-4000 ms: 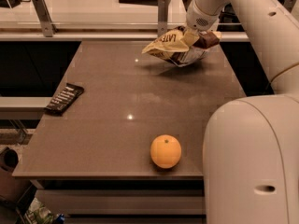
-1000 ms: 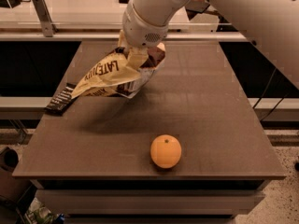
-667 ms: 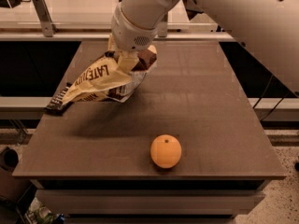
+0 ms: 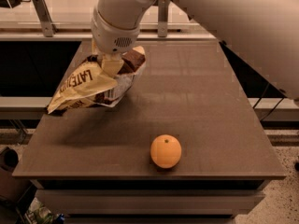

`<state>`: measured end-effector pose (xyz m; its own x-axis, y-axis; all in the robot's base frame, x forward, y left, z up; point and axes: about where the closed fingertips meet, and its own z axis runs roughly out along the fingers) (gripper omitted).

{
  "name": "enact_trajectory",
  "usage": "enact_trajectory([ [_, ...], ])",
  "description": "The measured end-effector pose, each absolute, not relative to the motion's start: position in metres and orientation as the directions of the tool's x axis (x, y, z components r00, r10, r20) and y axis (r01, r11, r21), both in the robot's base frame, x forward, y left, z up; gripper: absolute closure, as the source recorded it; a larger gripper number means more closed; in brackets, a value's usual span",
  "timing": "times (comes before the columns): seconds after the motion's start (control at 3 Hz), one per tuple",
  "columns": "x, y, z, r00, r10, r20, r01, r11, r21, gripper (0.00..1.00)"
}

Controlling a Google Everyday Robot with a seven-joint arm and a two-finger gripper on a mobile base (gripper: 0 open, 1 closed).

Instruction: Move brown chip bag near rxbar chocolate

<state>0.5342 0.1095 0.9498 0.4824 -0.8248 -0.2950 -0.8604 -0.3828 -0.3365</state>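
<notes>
The brown chip bag (image 4: 91, 84) is a crumpled brown and pale yellow foil bag with dark lettering. It hangs over the left part of the table, its lower corner near the left edge. My gripper (image 4: 111, 63) comes down from above and is starting to open on the bag's top, its pale fingers (image 4: 110, 68) at the foil. The rxbar chocolate does not show; the bag hangs over the spot at the left edge and hides it.
A round orange (image 4: 166, 151) sits near the table's front edge, right of centre. The brown table (image 4: 196, 101) ends at the left beside the bag. A rail with metal posts (image 4: 42, 15) runs behind the table. My white arm fills the upper right.
The gripper has carried the bag from the back right of the table to the left side. In the last second it moved a little further left, and the bag now covers the rxbar chocolate.
</notes>
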Motion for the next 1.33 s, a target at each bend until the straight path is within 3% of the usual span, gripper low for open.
enact_trajectory([
  [0.33, 0.5293, 0.1168, 0.95, 0.484, -0.828, -0.283, -0.861, -0.391, -0.325, 0.72],
  [1.33, 0.5276, 0.1192, 0.9502, 0.489, -0.825, -0.282, -0.858, -0.395, -0.328, 0.03],
])
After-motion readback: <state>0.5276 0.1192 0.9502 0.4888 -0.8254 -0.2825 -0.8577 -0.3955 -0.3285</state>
